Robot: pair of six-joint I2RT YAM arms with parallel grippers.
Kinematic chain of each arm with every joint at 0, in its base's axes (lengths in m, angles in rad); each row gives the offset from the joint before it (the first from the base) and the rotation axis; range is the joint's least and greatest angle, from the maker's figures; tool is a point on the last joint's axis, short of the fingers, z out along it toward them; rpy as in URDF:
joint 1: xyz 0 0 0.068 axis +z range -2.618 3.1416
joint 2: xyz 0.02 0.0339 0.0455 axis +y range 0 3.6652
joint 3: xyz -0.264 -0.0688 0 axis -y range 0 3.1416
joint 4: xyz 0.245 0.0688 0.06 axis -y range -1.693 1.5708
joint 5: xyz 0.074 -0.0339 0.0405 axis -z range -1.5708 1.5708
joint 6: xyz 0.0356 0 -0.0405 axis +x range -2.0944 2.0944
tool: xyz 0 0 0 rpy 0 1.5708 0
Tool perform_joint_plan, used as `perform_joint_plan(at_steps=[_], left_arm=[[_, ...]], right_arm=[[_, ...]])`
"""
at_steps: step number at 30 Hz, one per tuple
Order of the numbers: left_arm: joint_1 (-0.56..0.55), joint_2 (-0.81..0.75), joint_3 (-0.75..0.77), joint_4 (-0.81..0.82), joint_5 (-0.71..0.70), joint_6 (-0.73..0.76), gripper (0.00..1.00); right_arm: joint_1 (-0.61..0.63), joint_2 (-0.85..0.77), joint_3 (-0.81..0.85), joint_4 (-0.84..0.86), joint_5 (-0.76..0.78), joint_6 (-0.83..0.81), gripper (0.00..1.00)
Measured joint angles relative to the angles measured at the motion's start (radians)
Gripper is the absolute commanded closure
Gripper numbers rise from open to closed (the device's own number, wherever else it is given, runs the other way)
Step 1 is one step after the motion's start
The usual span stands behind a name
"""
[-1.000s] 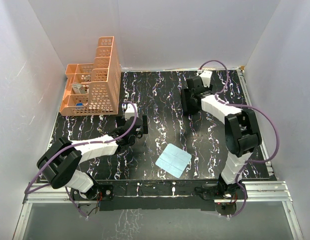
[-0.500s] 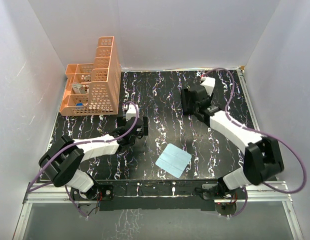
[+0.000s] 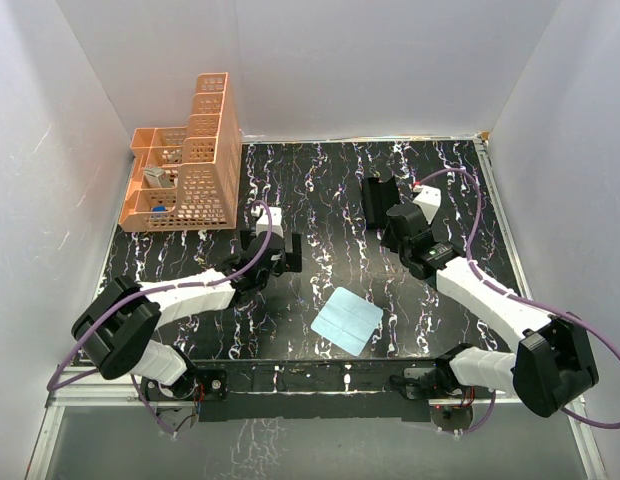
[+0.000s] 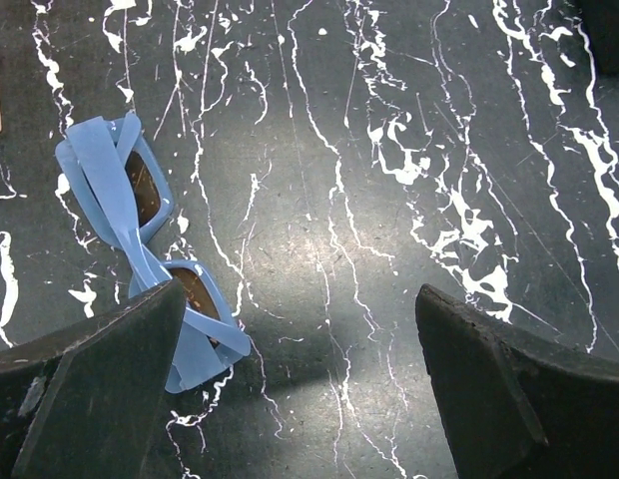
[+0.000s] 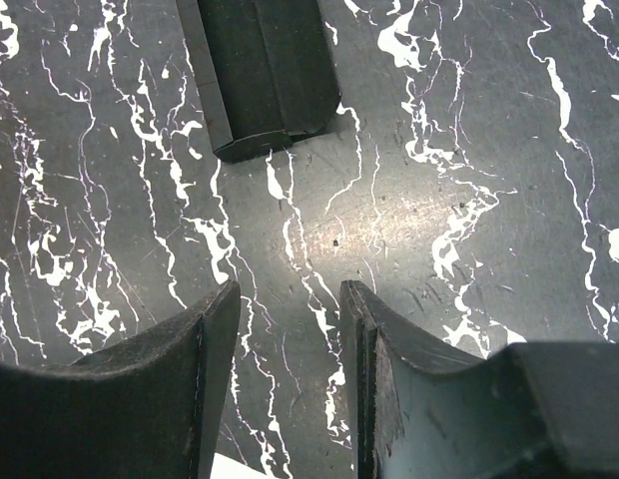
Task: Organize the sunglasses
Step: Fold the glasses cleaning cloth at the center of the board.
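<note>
The sunglasses [image 4: 145,261], a folded blue pair with dark lenses, lie flat on the counter [image 4: 389,150] with their temples crossed over the frame. They sit under the left tool [image 4: 300,299], whose fingers are spread as wide as they go. The pair is not centred in that gap: one lens end sits right against, perhaps partly beneath, one finger [image 4: 110,379], and the rest angles away outside the span. Closing from here would likely catch only that end, or press down on a lens. The pair could then pivot, skid across the glossy counter, or have its temples spring open. The right tool [image 5: 290,289] hovers just beside the black case [image 5: 260,70], fingers partly apart with nothing between them. A low pass by it could nudge the case. The light blue cloth [image 3: 347,320] lies well apart.
</note>
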Motion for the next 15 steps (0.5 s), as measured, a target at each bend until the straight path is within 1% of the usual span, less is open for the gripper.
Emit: perform_joint_plan(at_steps=[3,8,13,14,15], left_arm=[[0.000,0.000,0.012,-0.006,0.014,0.000,0.02],[0.000,0.008,0.025,-0.008,0.026,0.000,0.02],[0.000,0.022,0.039,-0.022,0.035,0.000,0.02],[0.000,0.022,0.039,-0.024,0.036,0.000,0.02],[0.000,0.022,0.039,-0.026,0.036,0.000,0.02]], right_arm=[[0.001,0.000,0.000,0.001,-0.001,0.013,0.58],[0.001,0.003,-0.010,0.025,-0.002,0.018,0.64],[0.001,0.068,-0.005,0.054,-0.002,0.007,0.65],[0.001,0.090,0.002,0.054,-0.001,0.000,0.67],[0.001,0.111,0.010,0.055,0.000,-0.005,0.73]])
